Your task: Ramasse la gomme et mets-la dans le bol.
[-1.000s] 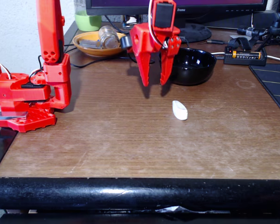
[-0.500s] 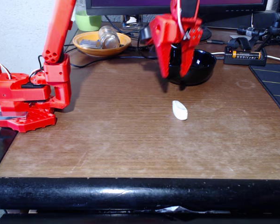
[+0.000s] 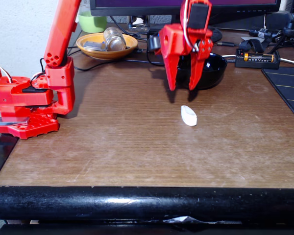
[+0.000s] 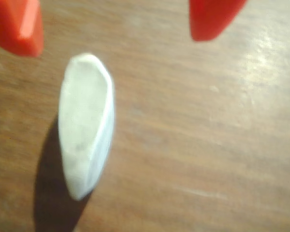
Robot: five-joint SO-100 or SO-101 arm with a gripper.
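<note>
The white eraser (image 3: 188, 115) lies flat on the brown table, a little in front of the black bowl (image 3: 210, 68). My red gripper (image 3: 182, 89) hangs open just above and behind the eraser, fingers pointing down, nothing between them. In the wrist view the eraser (image 4: 85, 123) lies lengthwise below the two red fingertips (image 4: 20, 29), nearer the left one, apart from both. The gripper covers part of the bowl in the fixed view.
An orange dish (image 3: 107, 45) holding a glass jar stands at the back left beside a green cup (image 3: 92, 21). A black battery holder (image 3: 257, 58) and cables lie at the back right, a dark mat (image 3: 289, 88) at the right edge. The arm's red base (image 3: 27, 103) sits at left.
The gripper swung right from the table's middle to in front of the bowl, then came down closer to the eraser. The eraser has not moved.
</note>
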